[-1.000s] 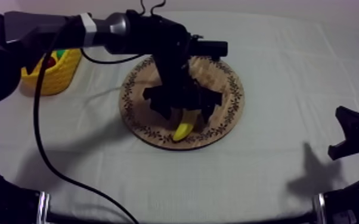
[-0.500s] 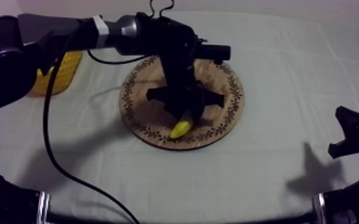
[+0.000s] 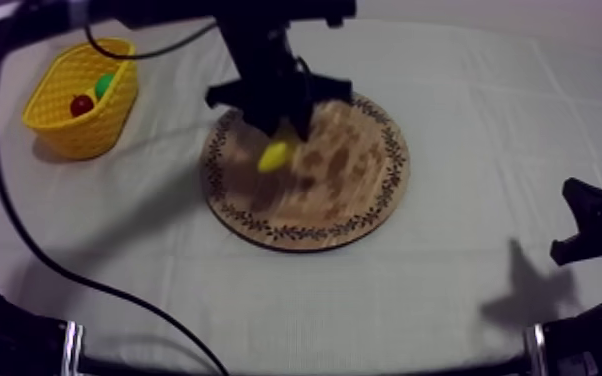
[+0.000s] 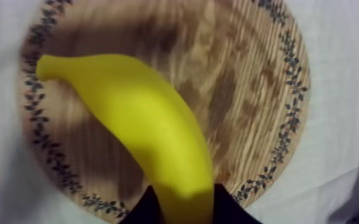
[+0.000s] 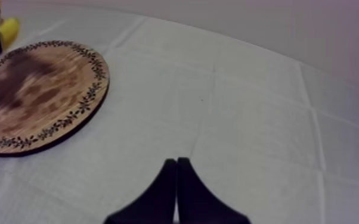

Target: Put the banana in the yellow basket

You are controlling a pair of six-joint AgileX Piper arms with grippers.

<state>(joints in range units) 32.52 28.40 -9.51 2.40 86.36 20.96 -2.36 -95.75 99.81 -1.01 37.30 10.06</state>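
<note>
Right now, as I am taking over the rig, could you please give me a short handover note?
Left gripper: shut on the banana, holding it above the board, near the rim that faces the basket.
Right gripper: shut on nothing, low at its own side.
Basket: left of the board, with a small red fruit inside.
Done: banana grasped and off the board.
Left: carry it over the basket and release it inside.
</note>
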